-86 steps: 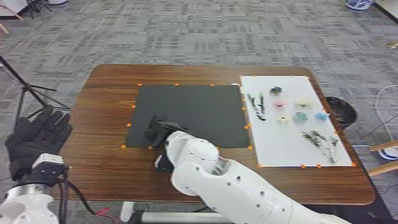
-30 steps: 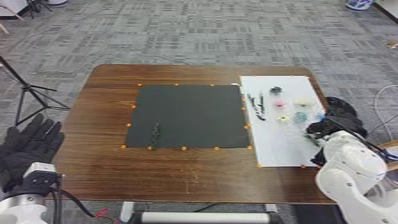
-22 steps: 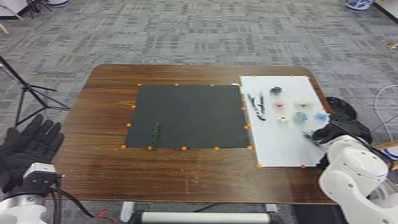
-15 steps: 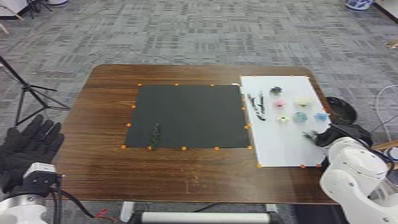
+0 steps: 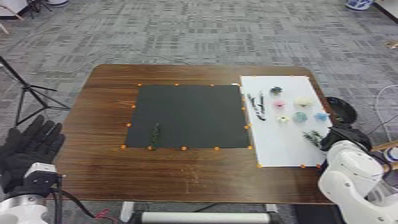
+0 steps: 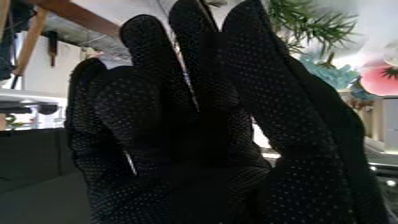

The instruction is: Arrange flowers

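Note:
My right hand (image 5: 345, 136) is at the right edge of the white board (image 5: 277, 145), beside a green sprig (image 5: 313, 138). The right wrist view has my right hand (image 6: 204, 135) with straight fingers and nothing held, and green leaves (image 6: 311, 22) beyond the fingertips. Another green sprig (image 5: 155, 135) lies on the black mat (image 5: 191, 110), near its lower left. On the board are a pink flower (image 5: 279, 103), a cream flower (image 5: 303, 101), a blue flower (image 5: 321, 116), a dark flower (image 5: 275, 90) and dark stems (image 5: 258, 107). My left hand (image 5: 31, 145) rests palm up, fingers straight, off the table's left side.
Orange markers line the mat and the board on the brown table (image 5: 107, 170). A dark round bin (image 5: 340, 110) stands on the floor beyond the table's right edge. A black tripod (image 5: 27, 87) is at the left.
My right hand went from the mat over to the board's right side, then drew back slightly to the right. A sprig on the mat, covered by the hand at first, is now uncovered.

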